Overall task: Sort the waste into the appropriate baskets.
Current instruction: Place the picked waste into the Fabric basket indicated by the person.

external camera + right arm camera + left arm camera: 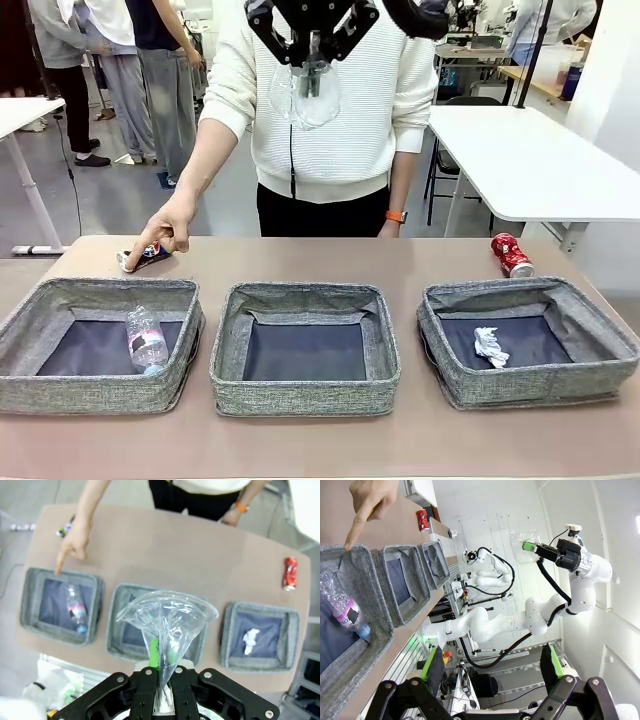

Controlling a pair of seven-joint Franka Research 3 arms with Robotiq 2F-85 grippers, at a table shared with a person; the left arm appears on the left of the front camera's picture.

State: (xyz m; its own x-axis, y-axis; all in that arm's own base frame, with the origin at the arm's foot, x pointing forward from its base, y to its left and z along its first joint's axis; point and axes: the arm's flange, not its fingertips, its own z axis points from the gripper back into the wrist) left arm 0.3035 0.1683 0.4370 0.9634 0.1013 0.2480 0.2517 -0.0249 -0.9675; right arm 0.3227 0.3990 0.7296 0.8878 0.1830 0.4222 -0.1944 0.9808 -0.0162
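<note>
Closest to the camera stood three grey woven baskets in a row along my side of the table. Beside the leftmost end, my left gripper (491,661) hung with its jaws spread wide and nothing between the green pads. The left basket (60,395) held a clear plastic bottle (147,340) lying on the dark bottom against the right wall; its pink and white label carried print too small for me to read. A person's hand (165,228) pointed a forefinger down at that basket's far rim, and a dark multicoloured can (145,255) lay on the table right by that hand, its printing unreadable. The middle basket (300,395) had only its dark bottom showing. High above it, in front of the person's white jumper, my right gripper (312,60) was pinched tight on the gathered end of a clear plastic bag (310,95), the bag's wide part hanging down towards the table. From my right wrist camera that bag (170,615) stood in the way and covered part of the middle basket. The right basket (520,385) held a crumpled white paper wad (491,346) near the centre of its bottom. Beyond its far right corner a crushed red can (511,254) lay on the bare table, its white lettering too small to make out. An orange watch (396,216) showed on the person's other wrist, and a white table (540,160) stood behind to the right.
</note>
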